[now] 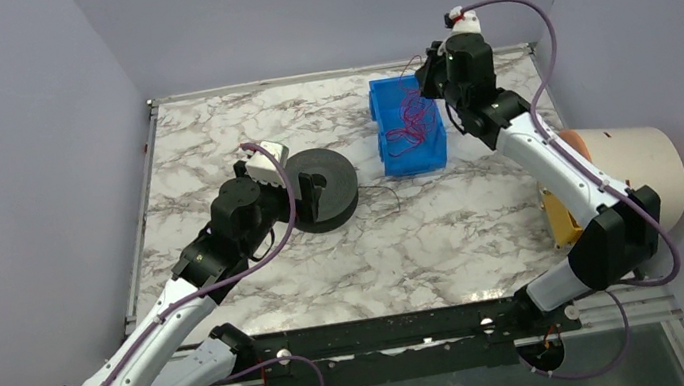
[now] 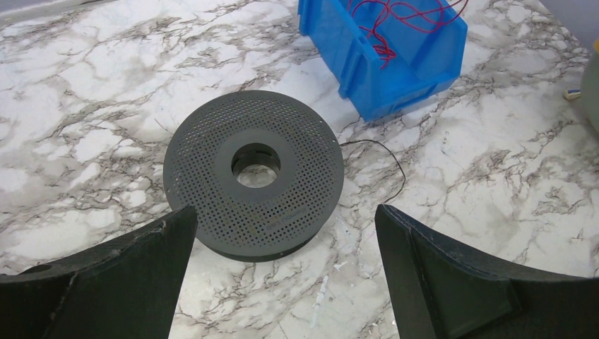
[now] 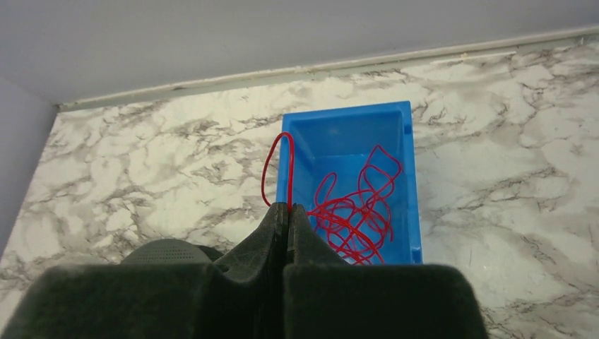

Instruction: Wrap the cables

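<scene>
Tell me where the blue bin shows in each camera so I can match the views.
Top external: bin right of centre, toward the far edge of the table.
Left wrist: top right corner, beyond the spool, cut off by the frame.
Right wrist: centre of the picture, just past the right gripper.
Shared landmark: the red cable tangled inside the bin, seen in all three views.

Your right gripper (image 3: pixel 288 209) is clamped on a loop of red cable (image 3: pixel 351 224) over the blue bin (image 3: pixel 339 133)'s left wall.
</scene>
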`<act>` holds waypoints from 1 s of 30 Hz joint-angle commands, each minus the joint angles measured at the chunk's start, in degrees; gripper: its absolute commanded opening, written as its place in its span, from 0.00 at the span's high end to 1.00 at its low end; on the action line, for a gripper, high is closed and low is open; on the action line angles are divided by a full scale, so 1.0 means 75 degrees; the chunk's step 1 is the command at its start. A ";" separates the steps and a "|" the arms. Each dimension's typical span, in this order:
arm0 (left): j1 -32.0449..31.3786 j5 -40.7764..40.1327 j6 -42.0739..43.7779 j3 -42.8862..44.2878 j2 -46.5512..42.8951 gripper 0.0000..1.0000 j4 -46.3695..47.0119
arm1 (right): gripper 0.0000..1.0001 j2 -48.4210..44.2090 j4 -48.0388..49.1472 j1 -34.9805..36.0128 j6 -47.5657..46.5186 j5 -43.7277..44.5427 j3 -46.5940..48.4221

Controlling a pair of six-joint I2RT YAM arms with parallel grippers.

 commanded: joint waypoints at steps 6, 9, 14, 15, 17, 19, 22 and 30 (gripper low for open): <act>0.0024 0.0192 -0.0064 0.0196 -0.0156 0.01 0.0248 | 0.99 -0.0865 0.0392 0.0019 0.0109 -0.0868 0.0335; 0.0021 0.0218 -0.0086 0.0197 -0.0169 0.01 0.0239 | 0.99 -0.1065 0.0383 0.0018 0.0129 -0.1104 0.0244; 0.0021 0.0313 -0.0111 0.0196 -0.0170 0.01 0.0248 | 0.99 -0.1396 0.0370 0.0023 0.0100 -0.1824 0.0060; 0.0021 0.0392 -0.0102 0.0196 -0.0176 0.01 0.0270 | 0.99 -0.1470 0.0410 0.0023 0.0078 -0.2124 0.0005; 0.0021 0.0601 -0.0099 0.0154 -0.0209 0.01 0.0370 | 0.99 -0.1589 0.0471 0.0016 0.0031 -0.2891 -0.0114; 0.0027 0.0806 -0.0068 0.0133 -0.0213 0.01 0.0460 | 0.99 -0.1677 0.0491 0.0018 -0.0048 -0.3726 -0.0177; 0.0021 0.1094 -0.0015 0.0126 -0.0217 0.01 0.0552 | 0.99 -0.1898 0.0573 0.0014 -0.0133 -0.4821 -0.0373; 0.0018 0.2355 0.0188 0.0163 -0.0327 0.01 0.0877 | 0.99 -0.2588 0.0510 0.0015 -0.0398 -0.6641 -0.0979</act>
